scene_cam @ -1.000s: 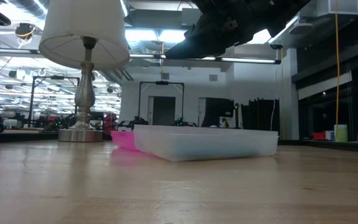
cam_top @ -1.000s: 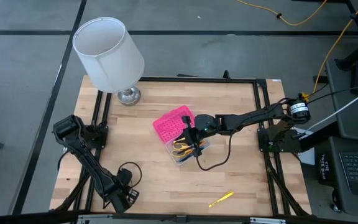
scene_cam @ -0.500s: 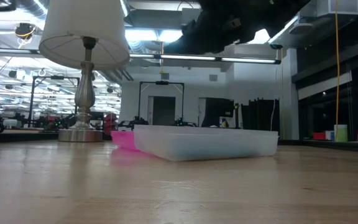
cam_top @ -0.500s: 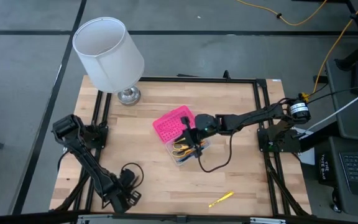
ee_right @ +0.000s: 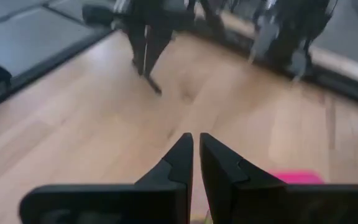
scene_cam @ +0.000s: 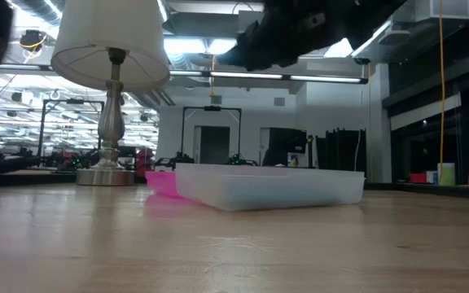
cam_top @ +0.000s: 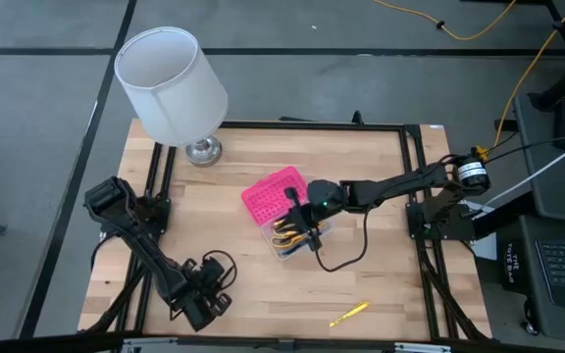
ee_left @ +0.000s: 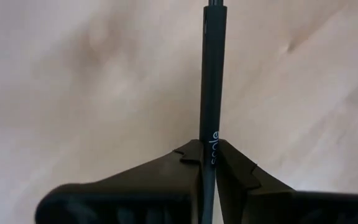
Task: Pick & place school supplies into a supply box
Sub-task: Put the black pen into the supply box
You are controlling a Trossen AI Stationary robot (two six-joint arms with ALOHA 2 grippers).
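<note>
The supply box stands mid-table, its pink lid (cam_top: 275, 193) laid open beside the clear base (cam_top: 300, 238), which holds yellow-handled scissors and several pens. A yellow pen (cam_top: 349, 314) lies on the wood near the front edge. My left gripper (cam_top: 209, 297) is at the front left, shut on a black pen (ee_left: 213, 74). My right gripper (cam_top: 297, 206) hovers over the box with its fingers (ee_right: 179, 158) close together and nothing between them. In the right wrist view the black pen (ee_right: 151, 82) slants down below the left gripper. My left gripper pinches the black pen's shaft (ee_left: 212, 144) between its two fingertips, at the printed lettering. The fingers point steeply down at the table, and the pen runs on beyond them in the same direction. Whether the pen's lower end touches the wood, I cannot tell.
A lamp with a white shade (cam_top: 170, 83) and metal foot (cam_top: 202, 150) stands at the far left corner. A black cable (cam_top: 339, 257) hangs in a loop from my right arm by the box. A black frame (cam_top: 412, 196) borders the table. Bare wood lies along the front.
My left gripper has moved a little toward the table's right edge and has turned about at the wrist. My right gripper has kept its place over the box.
</note>
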